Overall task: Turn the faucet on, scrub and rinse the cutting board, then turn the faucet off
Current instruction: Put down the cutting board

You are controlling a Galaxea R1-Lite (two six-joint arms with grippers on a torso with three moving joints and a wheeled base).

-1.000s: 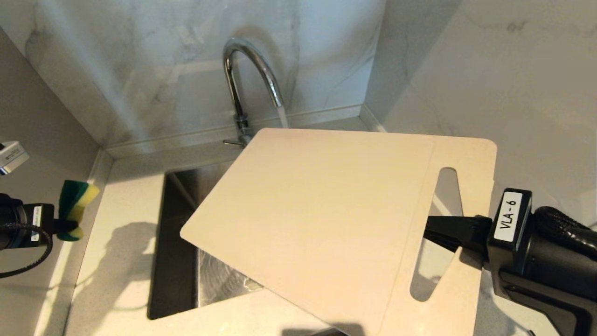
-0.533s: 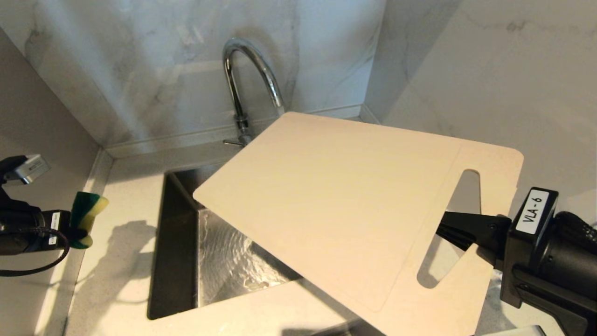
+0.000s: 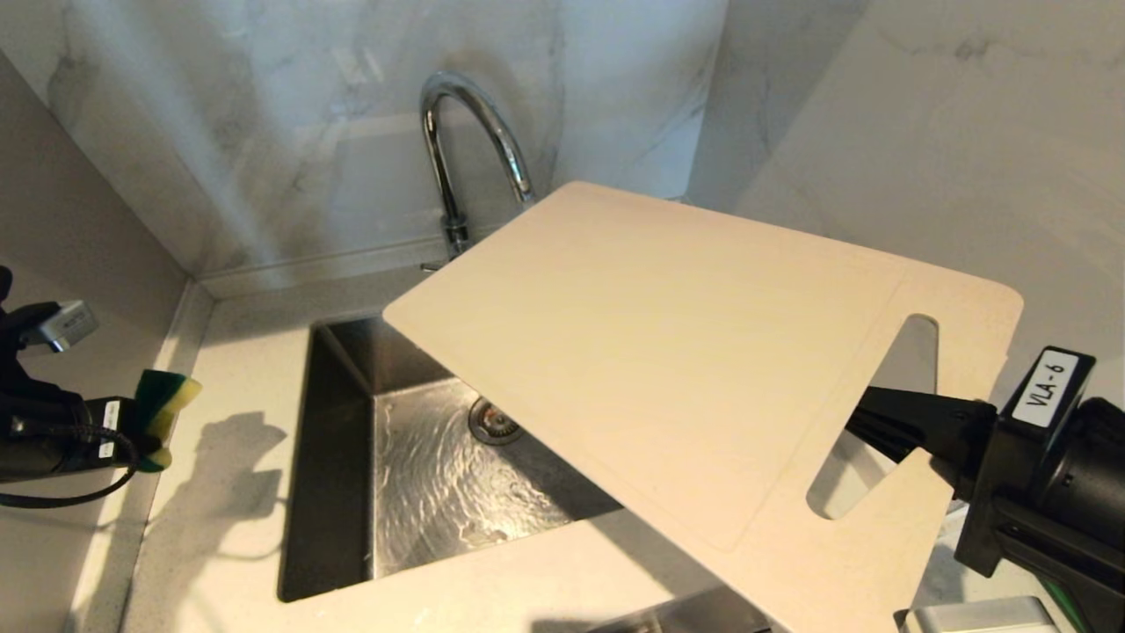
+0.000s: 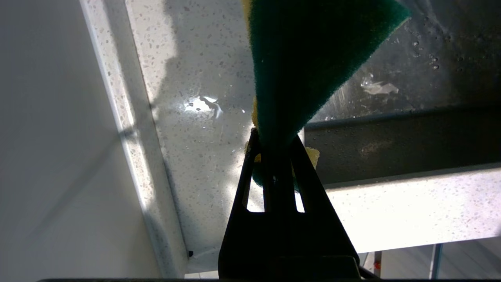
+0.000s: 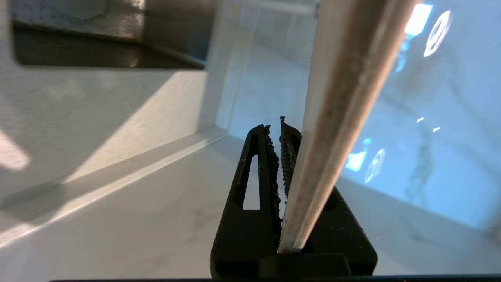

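Two grippers busy, right gripper (image 3: 866, 420) at 3 o'clock clamping cutting board (image 3: 668, 369) tilted over sink (image 3: 338, 457), left gripper (image 3: 132, 431) at 9 o'clock pinching sponge (image 3: 163, 404), faucet (image 3: 466, 141) at 12.

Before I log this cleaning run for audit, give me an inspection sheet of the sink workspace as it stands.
Surface: pale speckled countertop around a steel sink, wet with rippling water.
Job's things: cutting board held tilted above the sink, hiding the tip of the faucet spout; the ripples in the sink show water is running.
Clutter: nothing seen.
Grippers: right gripper shut on the board beside its handle slot; left gripper at the left, over the counter, shut on a green-and-yellow sponge.
Cables: black cable looping under the left arm.
Surroundings: marble-look walls on the back and right.
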